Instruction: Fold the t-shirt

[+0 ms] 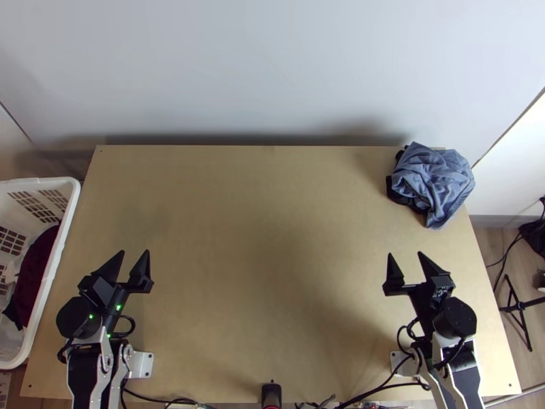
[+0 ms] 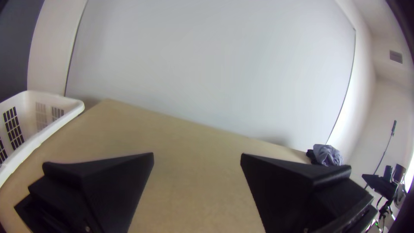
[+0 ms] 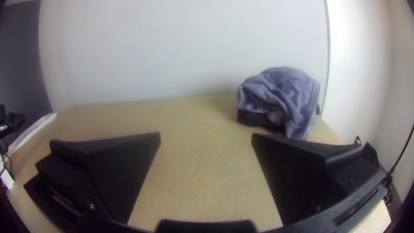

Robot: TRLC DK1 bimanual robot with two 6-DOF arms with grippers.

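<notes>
In the top view, my left gripper (image 1: 135,252) is released, its 2 fingers spread above the light wooden table (image 1: 272,238) near the left edge. My right gripper (image 1: 405,254) is open too, near the right edge. The blue-grey cloth (image 1: 432,177) lies bunched at the far right corner, on top of black cloth (image 1: 402,200). Beside the left edge sits a white laundry basket (image 1: 41,183) holding dark red cloth (image 1: 35,273).

In the left wrist view, my left gripper (image 2: 197,154) has tabletop visible between its 2 fingers.

In the right wrist view, my right gripper (image 3: 206,134) shows its 2 fingers well apart.
</notes>
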